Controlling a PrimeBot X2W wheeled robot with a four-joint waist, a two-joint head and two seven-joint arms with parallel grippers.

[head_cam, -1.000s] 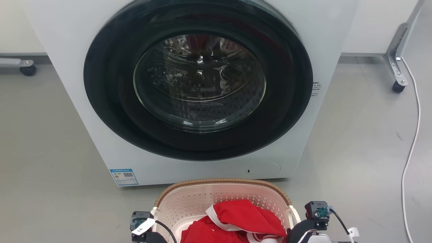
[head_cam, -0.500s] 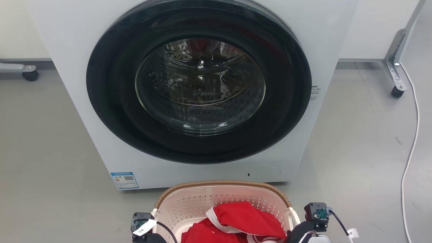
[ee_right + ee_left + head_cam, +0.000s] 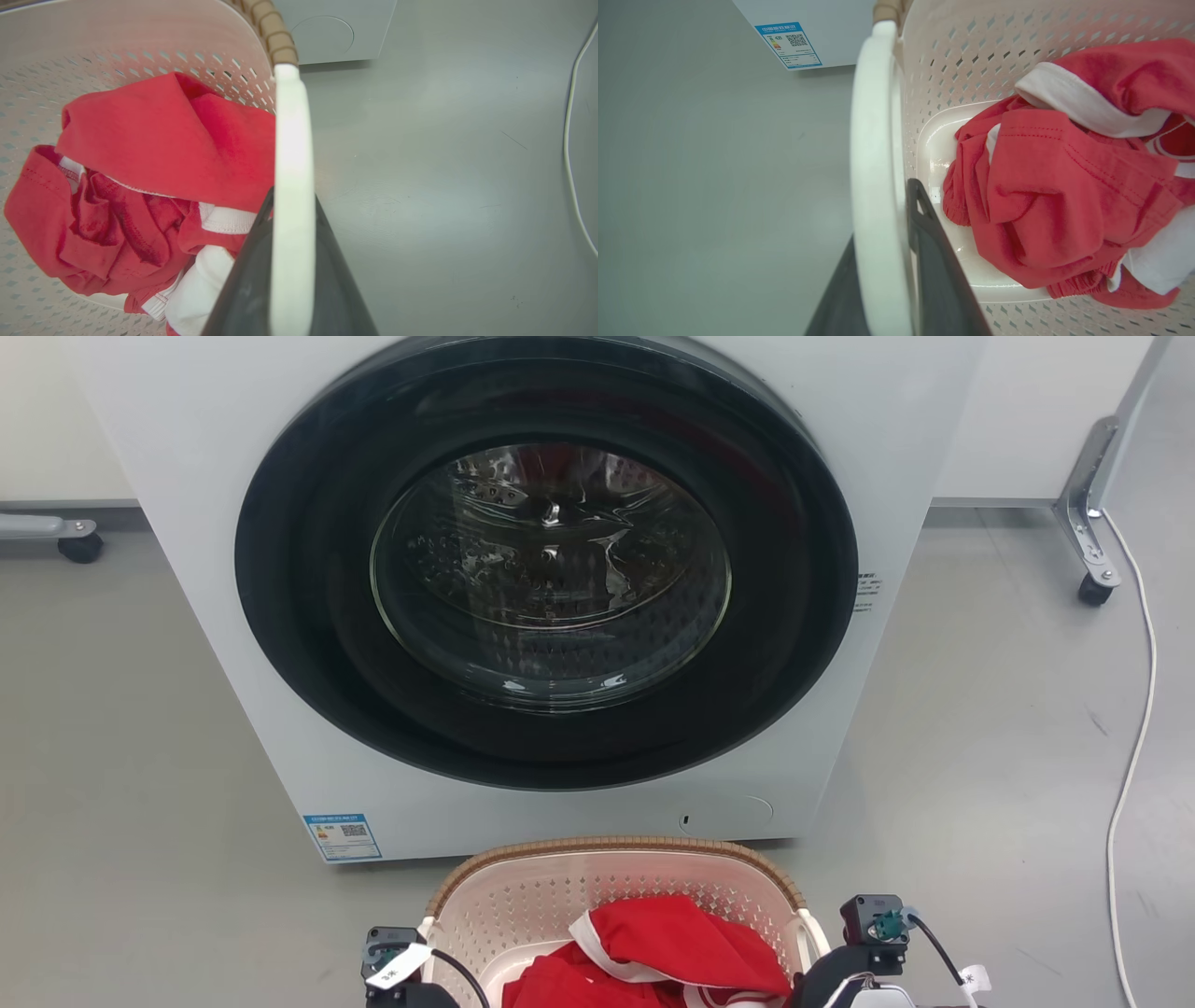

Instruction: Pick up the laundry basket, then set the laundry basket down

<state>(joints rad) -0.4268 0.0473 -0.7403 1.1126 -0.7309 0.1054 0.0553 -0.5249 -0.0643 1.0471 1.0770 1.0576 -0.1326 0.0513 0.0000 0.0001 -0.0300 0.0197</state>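
The laundry basket [image 3: 607, 847] is cream-white with a brown woven rim and sits at the bottom centre of the head view, just in front of the washing machine. Red and white clothes [image 3: 672, 943] lie inside it. My left gripper [image 3: 882, 219] is shut on the basket's white left handle [image 3: 873, 140], one dark finger inside the basket wall and one outside. On the white right handle [image 3: 292, 140] my right gripper [image 3: 292, 200] is shut the same way. Whether the basket's bottom touches the floor is hidden.
The white washing machine [image 3: 168, 476] with its round dark door [image 3: 551, 588] shut stands right behind the basket. A white cable [image 3: 1134, 756] runs along the grey floor at the right. Caster legs stand at the far right [image 3: 1088, 569] and far left [image 3: 79, 546].
The whole head picture has shifted slightly down, so the camera moved. Both grippers keep their hold on the basket handles, and the basket stays at the same place before the machine.
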